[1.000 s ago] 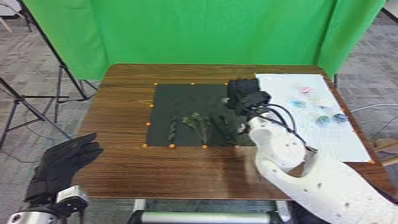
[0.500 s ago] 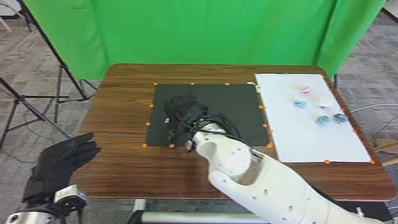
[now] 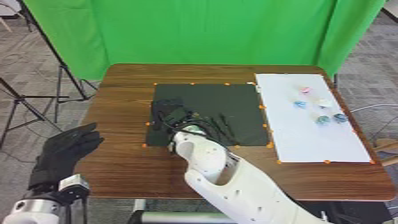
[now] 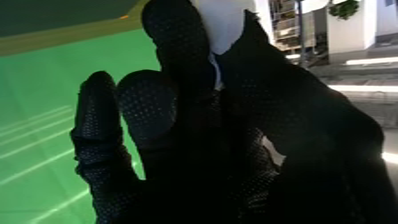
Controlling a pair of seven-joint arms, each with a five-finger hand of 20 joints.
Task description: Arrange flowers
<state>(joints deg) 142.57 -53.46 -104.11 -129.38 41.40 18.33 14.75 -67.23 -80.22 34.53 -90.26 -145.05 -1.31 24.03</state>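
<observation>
Judged early stage. Blossoms (image 3: 322, 120) lie loose on white sheet (image 3: 302, 145), right side of table (image 3: 124, 165); dark stems (image 3: 226, 121) lie on black mat (image 3: 213, 95), ungathered. Right hand (image 3: 169, 111) over mat's left part, fingers (image 4: 178, 40) fairly straight; cannot tell whether they hold anything. Left hand (image 3: 64, 152) off table's left edge, fingers extended. Left to do: probably all joining and arranging.

The mat (image 3: 240, 100) lies left of the sheet (image 3: 315, 145), in the middle of the table (image 3: 124, 170); flowers (image 3: 340, 118) sit on the sheet's far half, stems (image 3: 224, 122) on the mat's near half.
</observation>
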